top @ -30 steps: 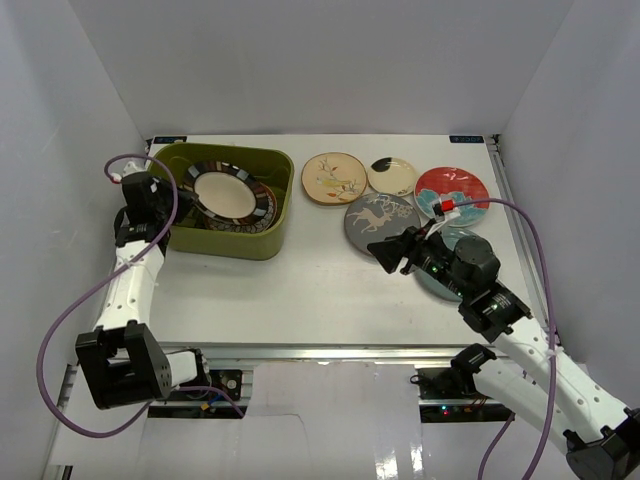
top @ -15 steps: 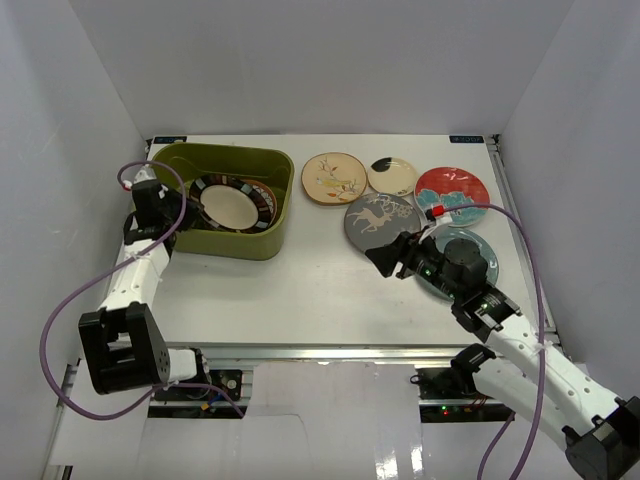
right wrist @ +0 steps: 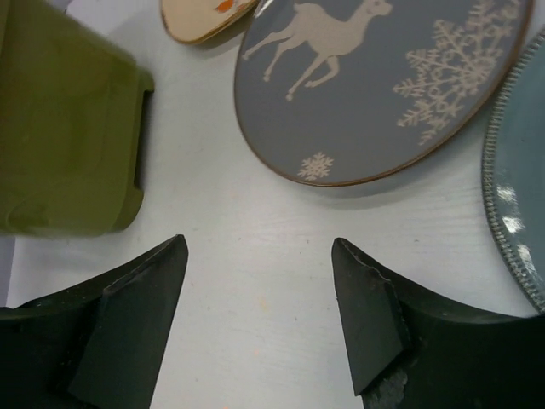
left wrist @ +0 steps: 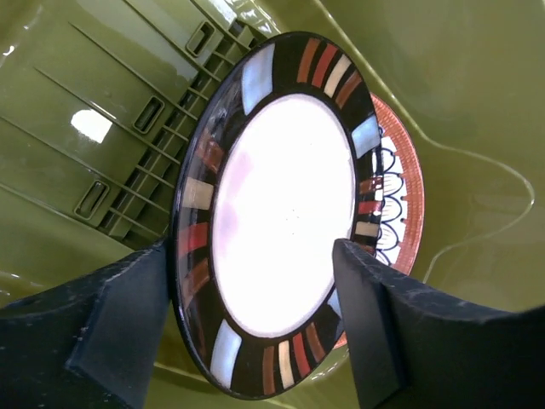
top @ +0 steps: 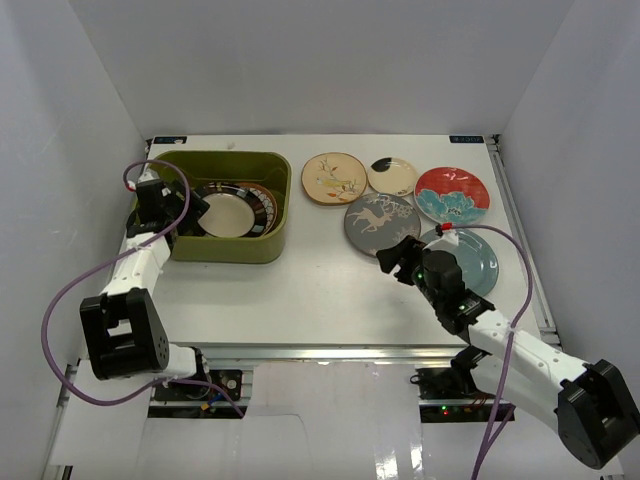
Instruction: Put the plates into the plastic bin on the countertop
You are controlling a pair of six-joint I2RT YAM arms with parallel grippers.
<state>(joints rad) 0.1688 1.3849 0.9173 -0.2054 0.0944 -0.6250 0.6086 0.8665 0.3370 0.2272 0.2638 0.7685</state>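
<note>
Left wrist view: the left hand [left wrist: 251, 247], spread wide inside the olive-green plastic bin [left wrist: 443, 85], flanks the round dark-rimmed ceramic plate [left wrist: 281, 213] tilted just ahead. Over the white bench [right wrist: 213, 213] the right hand [right wrist: 255, 243], spread and empty, has the round grey deer plate [right wrist: 375, 94] just ahead, slightly right, so this looks the nearer arm.

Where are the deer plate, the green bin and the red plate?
Deer plate [top: 381, 220]: top view, its centre.
Green bin [top: 230, 247]: top view, near wall.
Red plate [top: 452, 194]: top view, its centre.
</note>
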